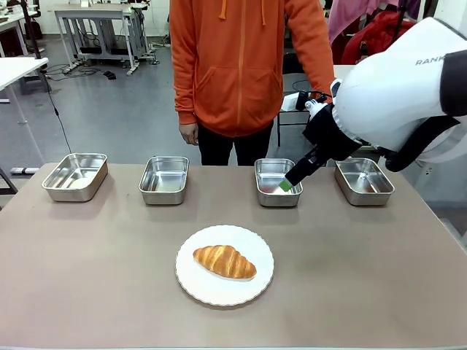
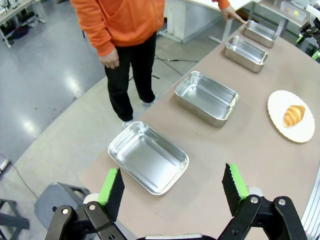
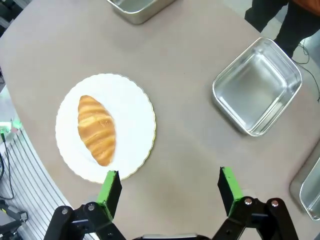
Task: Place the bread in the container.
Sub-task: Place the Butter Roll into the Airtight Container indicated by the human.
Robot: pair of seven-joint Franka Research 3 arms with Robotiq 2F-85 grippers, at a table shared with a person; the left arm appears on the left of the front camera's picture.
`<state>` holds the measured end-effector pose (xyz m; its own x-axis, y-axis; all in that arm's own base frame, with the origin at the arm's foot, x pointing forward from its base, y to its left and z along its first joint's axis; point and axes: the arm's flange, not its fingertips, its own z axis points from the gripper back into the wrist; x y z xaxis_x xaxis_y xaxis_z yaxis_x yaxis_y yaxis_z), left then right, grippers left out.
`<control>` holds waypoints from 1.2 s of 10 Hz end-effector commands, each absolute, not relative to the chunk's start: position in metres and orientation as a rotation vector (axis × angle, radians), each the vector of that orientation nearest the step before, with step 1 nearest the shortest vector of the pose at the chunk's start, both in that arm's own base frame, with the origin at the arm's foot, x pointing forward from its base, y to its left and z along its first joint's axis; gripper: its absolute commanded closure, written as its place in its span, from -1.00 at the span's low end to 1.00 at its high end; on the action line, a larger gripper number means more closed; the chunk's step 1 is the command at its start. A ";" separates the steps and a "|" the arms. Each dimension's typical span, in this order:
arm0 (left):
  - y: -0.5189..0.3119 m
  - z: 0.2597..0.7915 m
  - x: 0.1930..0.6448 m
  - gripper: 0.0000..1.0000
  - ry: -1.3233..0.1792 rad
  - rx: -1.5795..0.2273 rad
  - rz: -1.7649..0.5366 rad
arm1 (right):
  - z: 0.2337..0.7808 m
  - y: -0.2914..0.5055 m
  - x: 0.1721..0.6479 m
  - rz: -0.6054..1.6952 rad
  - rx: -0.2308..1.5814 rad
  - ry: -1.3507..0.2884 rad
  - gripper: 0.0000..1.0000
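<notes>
Carrying desk (image 1: pixel 87 277): it is bearing four steel trays in a row along the far side and a white plate nearer to the robot.
Person (image 1: pixel 248 65): is standing behind the desk in an orange hoodie; one hand (image 2: pixel 232 12) is pointing down just beside the tray at the robot's right end.
Right arm (image 1: pixel 394 87): is reaching in from the right, above the row.
Container (image 1: pixel 363 180): the right-end tray, is lying empty.
Other trays (image 1: pixel 163 179): three, are also lying empty.
Plate (image 1: pixel 219 292): is sitting in the middle of the desk, apart from the trays.
Bread (image 1: pixel 225 262): is lying on the plate, not in any tray.
Right tool (image 3: pixel 168 175): is hanging with fingers spread wide and empty, above the desk between plate and tray.
Left tool (image 2: pixel 172 172): is hovering with fingers parted and empty, short of the left-end tray.
</notes>
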<state>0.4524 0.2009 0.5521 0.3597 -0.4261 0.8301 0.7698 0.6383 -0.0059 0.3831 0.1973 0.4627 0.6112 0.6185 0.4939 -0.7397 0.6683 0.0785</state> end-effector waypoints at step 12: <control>0.201 0.554 0.451 -1.00 -0.918 -0.437 -0.808 | 0.414 0.362 0.365 0.943 0.195 -0.234 -1.00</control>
<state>0.4524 0.2009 0.5521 0.3599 -0.4263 0.8299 0.7698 0.6383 -0.0059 0.3588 0.3479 0.4095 0.5642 0.7691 0.3002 -0.8187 0.5682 0.0830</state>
